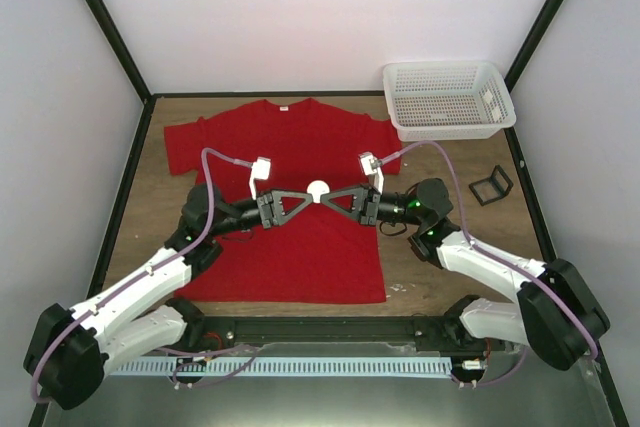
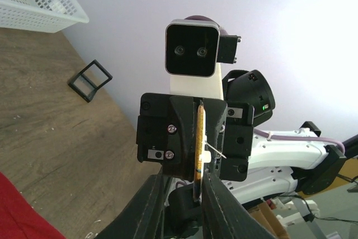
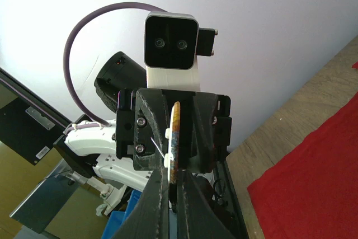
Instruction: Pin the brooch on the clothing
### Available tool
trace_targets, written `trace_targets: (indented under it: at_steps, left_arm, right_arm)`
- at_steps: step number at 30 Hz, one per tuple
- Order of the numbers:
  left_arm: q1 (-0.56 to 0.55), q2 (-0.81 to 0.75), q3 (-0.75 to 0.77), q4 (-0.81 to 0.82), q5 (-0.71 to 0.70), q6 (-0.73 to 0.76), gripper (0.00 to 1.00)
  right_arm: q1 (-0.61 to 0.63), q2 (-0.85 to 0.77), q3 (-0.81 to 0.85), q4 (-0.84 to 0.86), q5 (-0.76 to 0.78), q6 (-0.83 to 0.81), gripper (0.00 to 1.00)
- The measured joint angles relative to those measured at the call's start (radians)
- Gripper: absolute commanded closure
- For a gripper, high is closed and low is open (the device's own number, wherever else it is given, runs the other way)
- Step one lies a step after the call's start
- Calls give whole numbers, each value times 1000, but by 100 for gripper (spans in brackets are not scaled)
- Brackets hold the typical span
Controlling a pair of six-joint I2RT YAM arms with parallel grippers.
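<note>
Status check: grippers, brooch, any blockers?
Left gripper and right gripper both pinching the brooch. Brooch held over the red shirt, not pinned. Nothing in the way.

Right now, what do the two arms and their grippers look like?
The left arm and the right arm have white links and black joints. The left gripper and the right gripper are black triangular open frames. Each wrist carries a white camera fed by a purple cable. A green light glows on the right arm.
</note>
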Motion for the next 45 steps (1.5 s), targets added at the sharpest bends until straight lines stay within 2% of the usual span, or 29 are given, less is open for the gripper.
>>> trace_targets:
  at_steps: [7,12,25,26,28,30,32,34,35,40,45]
  left_arm:
    - [0,3,0,14,4,-14,88]
    - [0,8,0,18,7,-16,100]
    - [-4,-26,0,-51,-8,17,100]
    - [-4,-29,0,-63,-9,21,100]
    - [-3,-42,0,-99,-18,32,100]
    - [8,-64,3,-150,-36,48,100]
    - [30,-90,11,-224,-62,70,100]
    - [64,-113,24,-312,-92,95,100]
    - [81,-123,27,-349,-109,105,100]
    - [172,-158,68,-600,-216,192,100]
    - [199,-158,127,-743,-270,266,100]
  right_arm:
    - [0,12,0,7,0,0,99]
    - [0,23,0,9,-1,0,99]
    - [4,2,0,-59,15,-60,97]
    - [6,-1,0,-71,15,-73,90]
    - [8,-8,5,-127,20,-119,66]
    - [3,-21,19,-226,46,-185,53]
    - [0,-38,47,-350,94,-276,35]
    - [0,-64,71,-463,159,-375,5]
    - [0,-80,73,-500,189,-412,1]
    - [0,-96,73,-659,335,-583,0]
    - [0,68,130,-759,441,-633,0]
